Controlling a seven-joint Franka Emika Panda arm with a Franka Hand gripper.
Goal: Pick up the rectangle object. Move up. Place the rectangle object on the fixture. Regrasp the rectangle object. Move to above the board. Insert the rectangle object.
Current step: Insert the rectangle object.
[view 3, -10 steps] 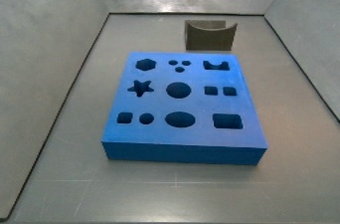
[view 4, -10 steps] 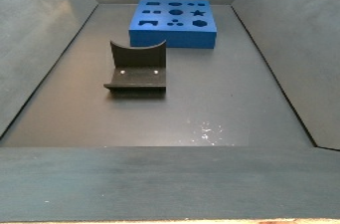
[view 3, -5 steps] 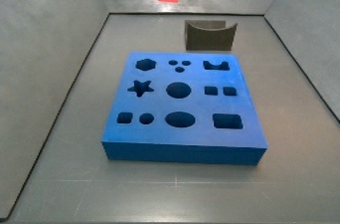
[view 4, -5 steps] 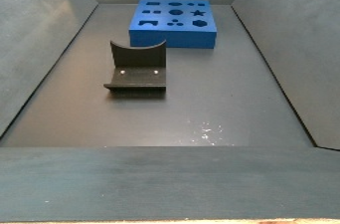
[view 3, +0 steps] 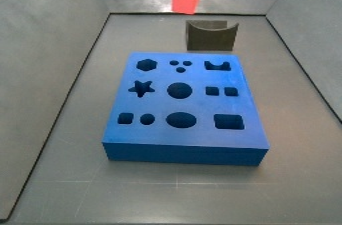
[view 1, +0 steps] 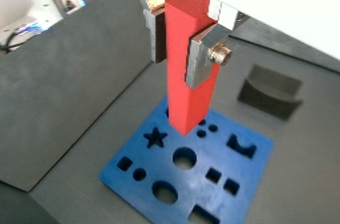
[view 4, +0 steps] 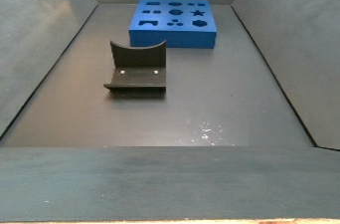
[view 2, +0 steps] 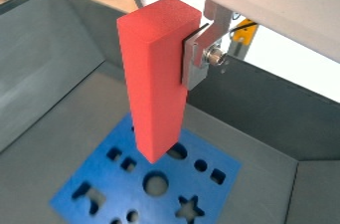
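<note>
my gripper [view 1: 186, 54]: clamped on the rectangle object [view 2: 157, 79], bar vertical, high above the board [view 1: 186, 163]
step: moving above board
next: line up over matching slot, lower

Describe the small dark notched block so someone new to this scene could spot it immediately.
Start at the large blue square board with dark cut-out holes on the grey floor. Just past one edge stands the fixture, a small dark grey-olive block on a base plate with a U-shaped notch on top. It is apart from the gripper, which holds the red-orange rectangular bar upright above the board.
</note>
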